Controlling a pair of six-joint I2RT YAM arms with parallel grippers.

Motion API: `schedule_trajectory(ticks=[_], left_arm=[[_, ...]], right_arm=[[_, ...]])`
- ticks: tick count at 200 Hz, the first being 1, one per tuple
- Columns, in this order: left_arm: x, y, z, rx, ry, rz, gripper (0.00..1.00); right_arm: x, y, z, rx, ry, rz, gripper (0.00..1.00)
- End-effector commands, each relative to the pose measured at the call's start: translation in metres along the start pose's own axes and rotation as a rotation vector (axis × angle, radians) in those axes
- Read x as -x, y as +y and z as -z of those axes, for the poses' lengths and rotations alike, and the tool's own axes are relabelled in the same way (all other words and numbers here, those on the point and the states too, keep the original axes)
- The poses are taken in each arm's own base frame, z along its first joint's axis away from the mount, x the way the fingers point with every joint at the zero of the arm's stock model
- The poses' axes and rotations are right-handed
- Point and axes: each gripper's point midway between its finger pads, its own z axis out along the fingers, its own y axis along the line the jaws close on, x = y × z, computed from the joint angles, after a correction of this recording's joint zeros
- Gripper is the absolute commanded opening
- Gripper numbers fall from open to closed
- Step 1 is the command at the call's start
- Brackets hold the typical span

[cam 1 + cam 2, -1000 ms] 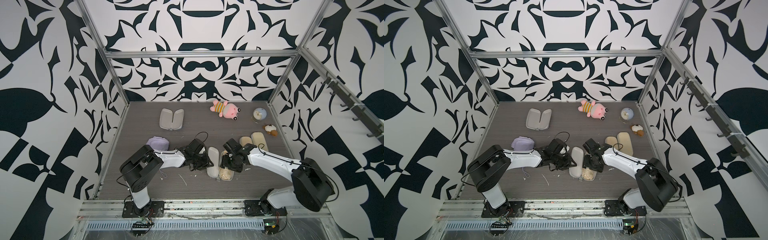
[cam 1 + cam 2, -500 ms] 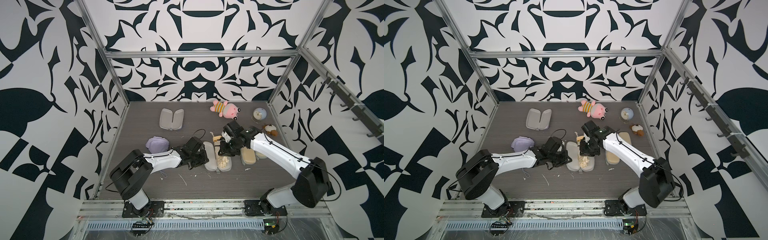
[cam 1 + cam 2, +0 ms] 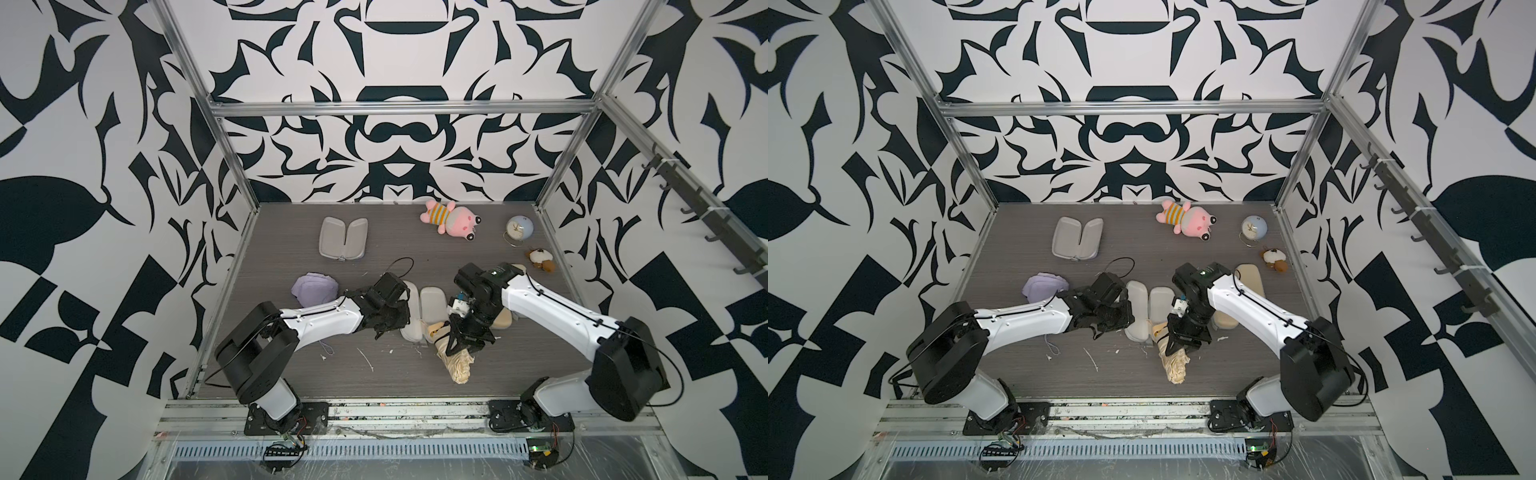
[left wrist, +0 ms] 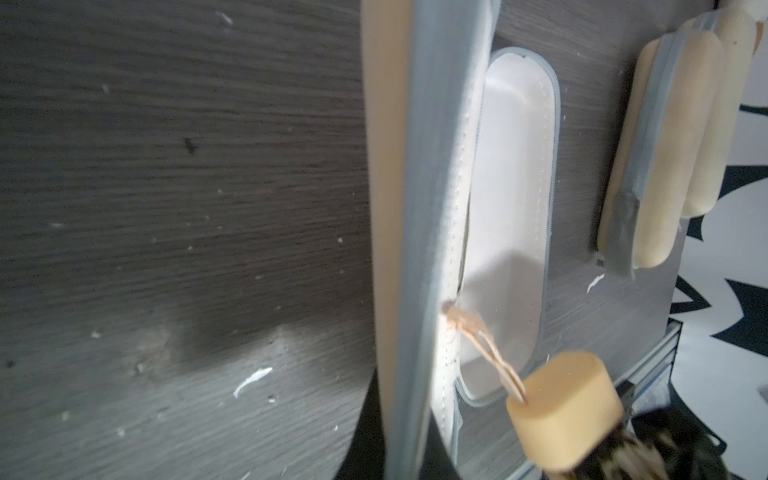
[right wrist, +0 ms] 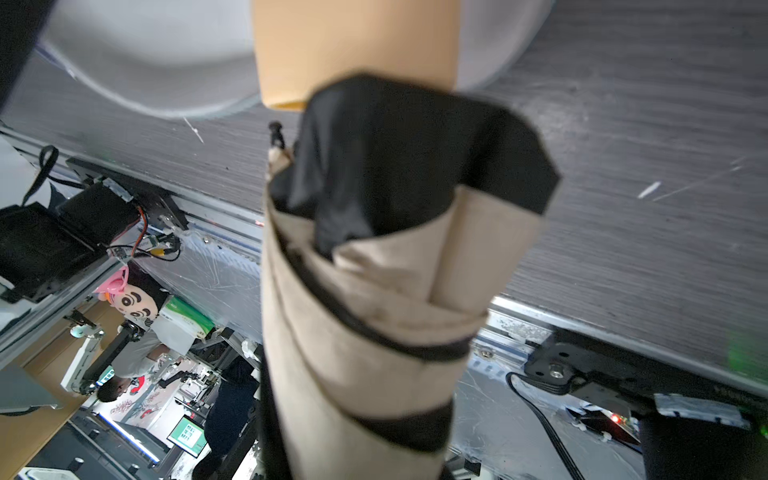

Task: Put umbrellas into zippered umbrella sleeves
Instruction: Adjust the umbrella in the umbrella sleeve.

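Note:
An open beige umbrella sleeve (image 3: 432, 305) (image 3: 1160, 303) lies mid-table with its pale lining up. My left gripper (image 3: 392, 318) (image 4: 409, 465) is shut on the rim of its left half (image 4: 432, 208). My right gripper (image 3: 457, 343) (image 3: 1177, 338) is shut on a cream-beige umbrella (image 3: 455, 361) (image 5: 365, 311). The umbrella slants out past the sleeve's near end. Its tan handle (image 4: 565, 407) (image 5: 353, 41) hovers by that end, and its strap runs to the seam between the halves. The umbrella hides the right fingertips in the wrist view.
Another open sleeve (image 3: 343, 237) lies at the back left. Closed beige sleeves (image 3: 503, 320) sit partly under the right arm. A lavender bundle (image 3: 313, 286) lies left, and I cannot tell whether it is an umbrella or a sleeve. Pink plush toy (image 3: 451, 218), clock (image 3: 519, 228) and small plush (image 3: 540, 259) are at the back right.
The umbrella lay in the sleeve's right half. Now the right gripper has shut on it and drawn it toward the front edge. The left gripper stays on the sleeve.

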Motion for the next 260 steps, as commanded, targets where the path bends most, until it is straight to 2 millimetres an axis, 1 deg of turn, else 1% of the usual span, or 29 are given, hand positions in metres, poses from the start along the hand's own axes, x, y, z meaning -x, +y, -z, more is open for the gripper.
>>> schedule_trajectory(ticks=[1,22,39,68,87,100,122,138,165,180,198,216,232,260], left_arm=[[-0.004,-0.010,0.011,-0.007,0.008,-0.096,0.00],[-0.010,-0.014,0.013,-0.004,0.022,-0.130,0.00],[-0.014,-0.020,0.014,-0.006,0.025,-0.150,0.00],[-0.018,-0.024,0.015,0.005,0.022,-0.164,0.00],[-0.018,-0.031,0.016,-0.016,0.012,-0.166,0.00],[-0.019,-0.035,0.014,-0.032,0.016,-0.161,0.00],[-0.022,-0.043,0.009,-0.061,0.036,-0.161,0.00],[-0.026,-0.047,0.004,-0.083,0.059,-0.161,0.00],[-0.031,-0.049,-0.002,-0.097,0.091,-0.165,0.00],[-0.034,-0.049,-0.004,-0.104,0.108,-0.170,0.00],[-0.038,-0.049,-0.006,-0.114,0.128,-0.173,0.00],[-0.041,-0.047,-0.006,-0.113,0.145,-0.176,0.00],[-0.044,-0.046,-0.006,-0.112,0.153,-0.175,0.00],[-0.045,-0.044,-0.008,-0.114,0.159,-0.173,0.00]], right_arm=[[0.016,0.009,0.015,0.030,-0.036,0.060,0.00],[0.035,-0.003,0.018,0.005,-0.068,0.026,0.00],[0.045,-0.010,0.018,-0.018,-0.079,0.010,0.00],[0.052,-0.022,0.018,-0.069,-0.090,-0.010,0.00],[0.057,-0.030,0.015,-0.100,-0.090,-0.023,0.00],[0.064,-0.029,0.013,-0.104,-0.098,-0.032,0.00],[0.083,-0.028,0.013,-0.119,-0.154,-0.051,0.00],[0.095,-0.025,0.009,-0.111,-0.181,-0.059,0.00],[0.103,-0.020,-0.005,-0.103,-0.190,-0.052,0.00],[0.105,-0.018,-0.008,-0.112,-0.200,-0.037,0.00],[0.111,-0.016,-0.006,-0.119,-0.212,-0.014,0.00],[0.119,-0.015,0.002,-0.151,-0.244,0.025,0.00],[0.127,-0.013,0.005,-0.160,-0.267,0.050,0.00],[0.139,-0.014,0.000,-0.176,-0.277,0.079,0.00]])
